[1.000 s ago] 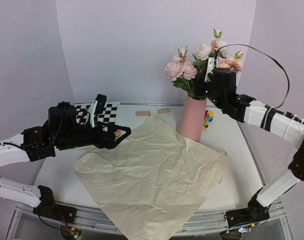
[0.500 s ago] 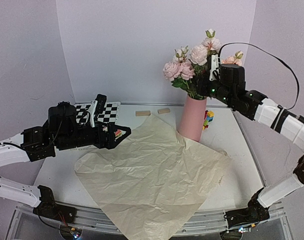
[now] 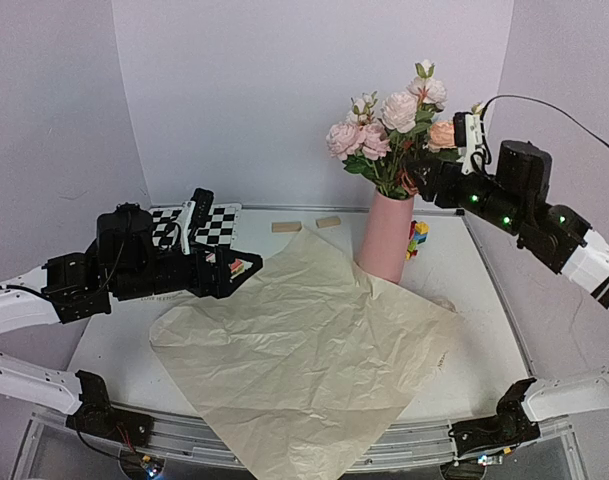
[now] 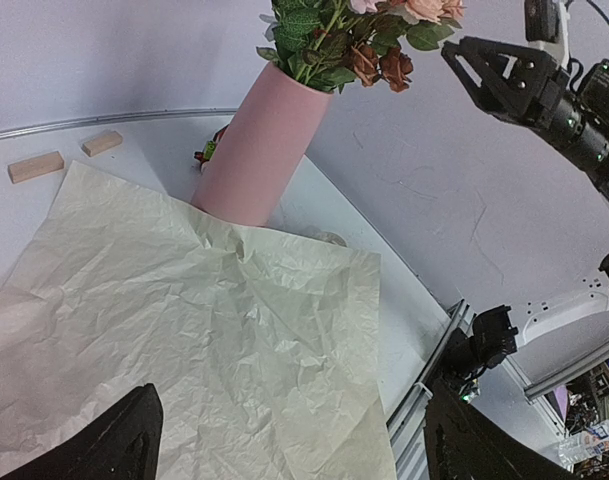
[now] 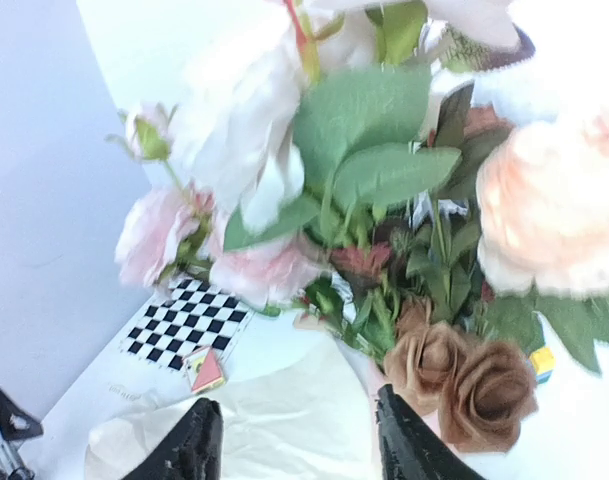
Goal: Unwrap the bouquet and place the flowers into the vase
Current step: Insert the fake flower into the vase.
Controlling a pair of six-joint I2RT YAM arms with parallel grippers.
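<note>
- The flowers [image 3: 392,120] stand in the vase [image 3: 387,238], their stems down in its round mouth. Pink and white blooms are on top, with green leaves and two rust-brown roses [image 5: 464,375] lower down.
- The vase is pink and upright on the table [image 3: 114,340], towards the far right, with its foot at the far edge of the paper [image 3: 304,350].
- The paper lies unfolded and flat, a big crinkled tan sheet. Its near corner hangs over the front edge of the table, and nothing lies on it.
- The right claw [image 5: 294,405] is raised to bloom height just right of the flowers and points at them. Its two fingers [image 5: 189,445] are spread apart with nothing between them. The left wrist view shows a gap between the claw and the blooms.
- The left claw [image 4: 291,400] hangs above the left part of the table, over the left edge of the paper. Its jaws are spread wide and hold nothing.
- A checkerboard [image 3: 212,225] lies flat at the far left, with a small red card [image 5: 206,368] beside it.
- Two wooden blocks [image 4: 36,166] lie near the back wall, apart from the paper.
- Small coloured toy blocks [image 3: 417,238] sit just behind the vase on its right.
</note>
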